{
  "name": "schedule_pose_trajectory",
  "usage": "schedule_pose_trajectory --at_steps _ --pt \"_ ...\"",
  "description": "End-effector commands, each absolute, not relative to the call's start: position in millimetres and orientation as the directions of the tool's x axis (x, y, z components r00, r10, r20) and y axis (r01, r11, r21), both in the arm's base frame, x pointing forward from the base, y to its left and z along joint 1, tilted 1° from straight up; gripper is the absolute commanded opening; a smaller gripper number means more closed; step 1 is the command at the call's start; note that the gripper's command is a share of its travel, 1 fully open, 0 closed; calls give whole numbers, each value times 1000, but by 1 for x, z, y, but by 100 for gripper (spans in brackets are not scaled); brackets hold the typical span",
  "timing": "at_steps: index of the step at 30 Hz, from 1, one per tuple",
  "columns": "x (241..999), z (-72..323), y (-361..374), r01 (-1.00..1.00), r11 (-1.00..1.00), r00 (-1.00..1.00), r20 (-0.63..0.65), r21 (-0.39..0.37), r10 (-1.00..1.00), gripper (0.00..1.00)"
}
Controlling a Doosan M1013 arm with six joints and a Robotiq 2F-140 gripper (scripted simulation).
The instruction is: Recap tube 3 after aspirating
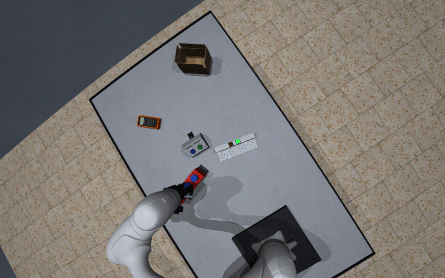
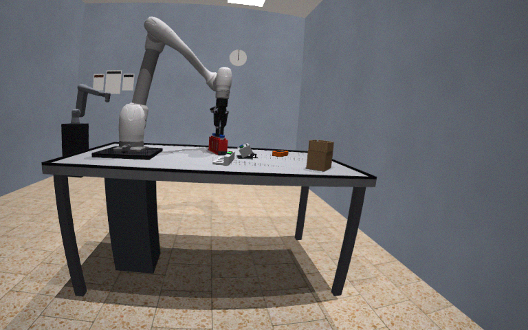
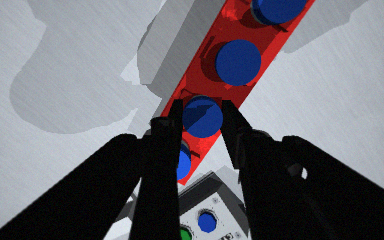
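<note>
Glossy white rounded arm (image 2: 177, 40), black fingers, black wrist

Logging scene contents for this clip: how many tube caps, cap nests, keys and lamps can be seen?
Blue caps: 4
Cap nests: 4
Keys: 2
Lamps: 2
Total: 12

Lettering is showing on the key housing (image 1: 195, 146) above its keys, seemingly two words, too blurred for reading.
</note>
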State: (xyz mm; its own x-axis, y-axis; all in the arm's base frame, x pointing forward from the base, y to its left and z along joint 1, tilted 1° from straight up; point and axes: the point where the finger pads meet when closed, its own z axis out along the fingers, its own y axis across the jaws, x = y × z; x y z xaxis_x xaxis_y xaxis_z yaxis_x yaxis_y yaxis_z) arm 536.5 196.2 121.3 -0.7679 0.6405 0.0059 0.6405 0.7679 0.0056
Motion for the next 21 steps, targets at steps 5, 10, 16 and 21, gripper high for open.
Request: schedule_pose_trajectory --at_steps 5,10,16,21 --pt "538 121 197 640 769 -769 9 10 640 30" --pt "539 120 197 719 694 -695 13 12 719 30" --pt "538 120 197 888 459 -459 8 6 888 30" --pt "539 120 197 974 225 -225 10 4 974 30"
